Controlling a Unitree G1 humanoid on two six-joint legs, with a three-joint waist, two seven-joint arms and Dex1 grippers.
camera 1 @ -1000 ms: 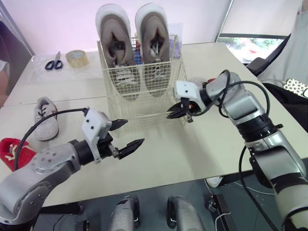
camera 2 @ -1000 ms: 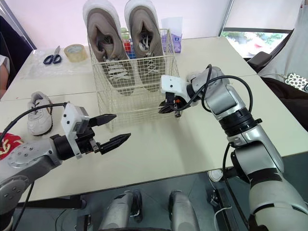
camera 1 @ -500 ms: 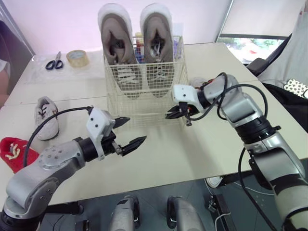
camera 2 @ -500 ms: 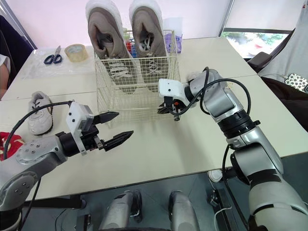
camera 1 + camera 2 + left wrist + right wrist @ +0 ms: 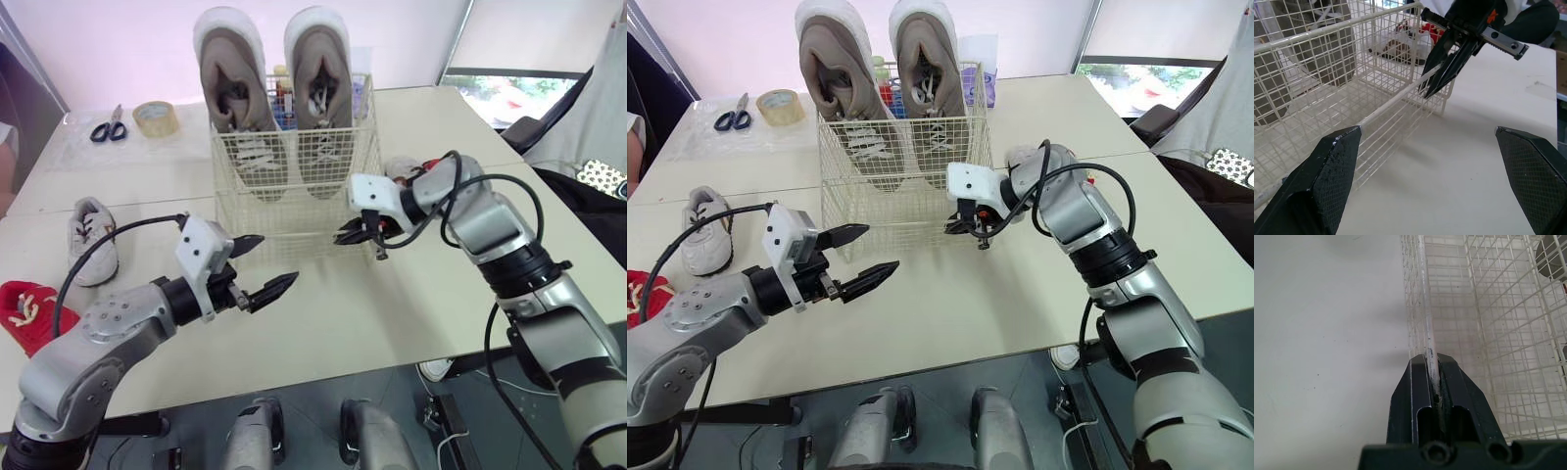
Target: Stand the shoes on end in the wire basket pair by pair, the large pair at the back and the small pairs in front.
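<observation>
The wire basket (image 5: 294, 188) stands mid-table with the large grey-brown pair (image 5: 230, 73) upright on end along its back wall. My right gripper (image 5: 358, 231) is shut on the basket's front rim wire (image 5: 1425, 308) at the right corner. In the left wrist view that same right gripper (image 5: 1442, 78) pinches the rim. My left gripper (image 5: 277, 258) hovers open above the table just in front of the basket, holding nothing. A small white shoe (image 5: 93, 240) lies at the left, a red shoe (image 5: 24, 308) nearer the edge. More small shoes (image 5: 1400, 46) lie beyond the basket's right side.
Scissors (image 5: 105, 125) and a roll of tape (image 5: 157, 117) lie at the back left. Bottles and a purple item stand behind the basket (image 5: 975, 59). Bare tabletop stretches in front of the basket (image 5: 392, 304).
The basket has shifted slightly on the table with my right gripper holding its rim. My left gripper has stayed nearly where it was.
</observation>
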